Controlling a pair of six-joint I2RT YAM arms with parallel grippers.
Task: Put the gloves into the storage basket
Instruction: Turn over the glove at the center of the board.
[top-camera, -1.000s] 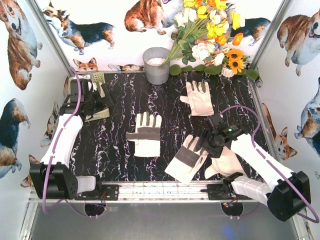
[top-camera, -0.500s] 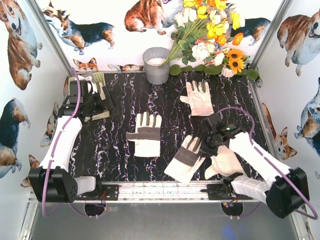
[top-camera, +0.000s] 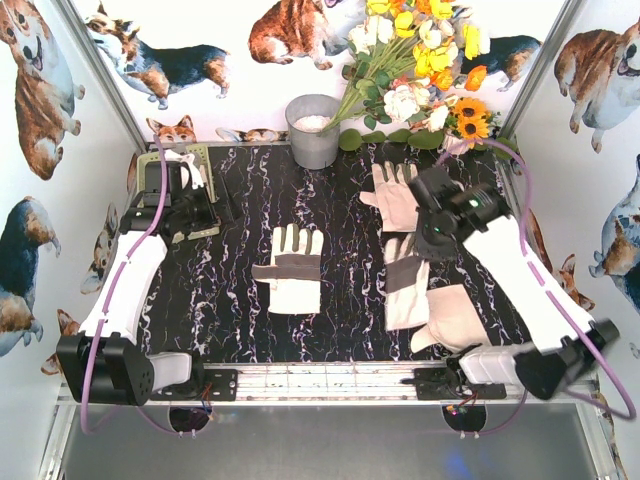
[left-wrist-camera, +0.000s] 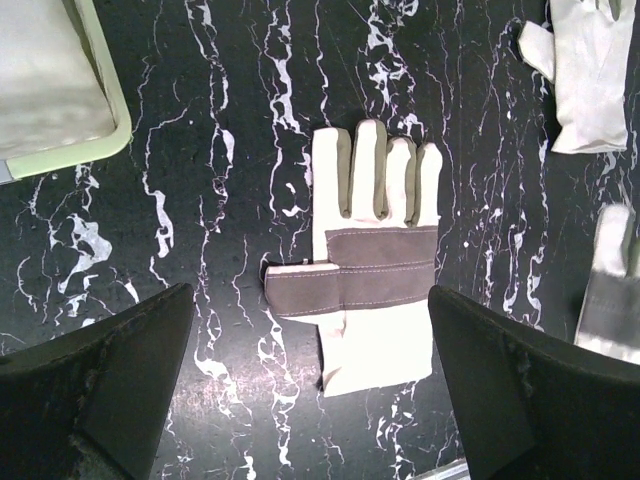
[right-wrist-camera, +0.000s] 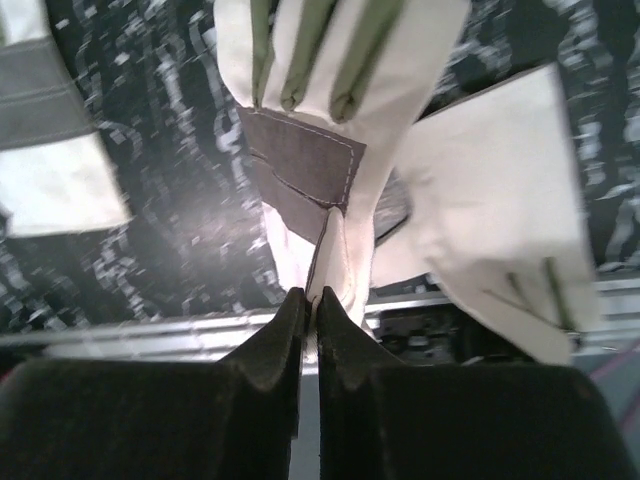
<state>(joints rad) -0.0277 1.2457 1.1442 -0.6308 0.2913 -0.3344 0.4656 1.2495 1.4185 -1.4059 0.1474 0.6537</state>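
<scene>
My right gripper is shut on a fold of a cream glove with a grey palm patch, which hangs from it above the table. Another glove lies under it near the front right. A third glove lies flat mid-table, and a plain pinkish one lies at the back right. My left gripper hangs open and empty beside the pale green storage basket, which has pale fabric in it.
A round grey metal bucket stands at the back centre, with a bouquet of artificial flowers to its right. A metal rail runs along the near edge. Corgi-print walls close in the left, right and back.
My right gripper has shut on the front-right patched glove and lifted it up and towards the back; it now hangs from the jaws. The left arm has barely moved.
</scene>
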